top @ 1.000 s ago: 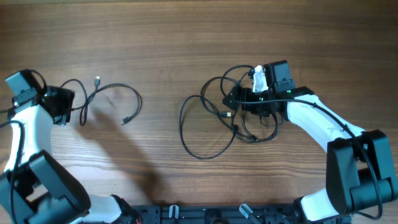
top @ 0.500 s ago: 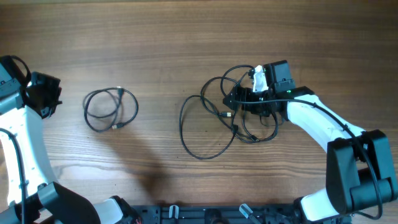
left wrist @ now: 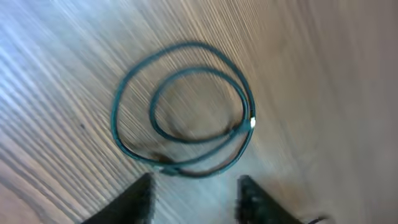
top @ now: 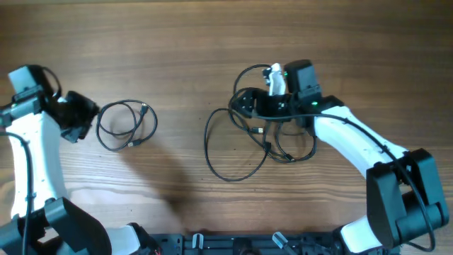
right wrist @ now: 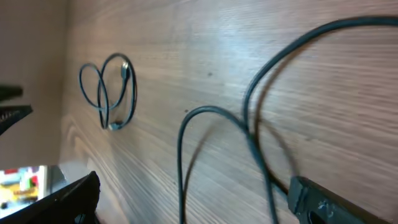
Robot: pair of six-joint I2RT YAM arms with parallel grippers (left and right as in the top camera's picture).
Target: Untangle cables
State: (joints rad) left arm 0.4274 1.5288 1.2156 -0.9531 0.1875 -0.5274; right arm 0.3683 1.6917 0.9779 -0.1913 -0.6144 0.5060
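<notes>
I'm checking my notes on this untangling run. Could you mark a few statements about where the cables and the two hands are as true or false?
1. One coiled cable lies on the table, apart from the tangled cables. True.
2. The left hand grips the coiled cable. False: its fingers stand apart, short of the coiled cable, holding nothing.
3. The right hand is open at the tangled cables. True.
4. In the overhead view the tangled cables lie left of the coiled cable. False: they lie to its right.
</notes>
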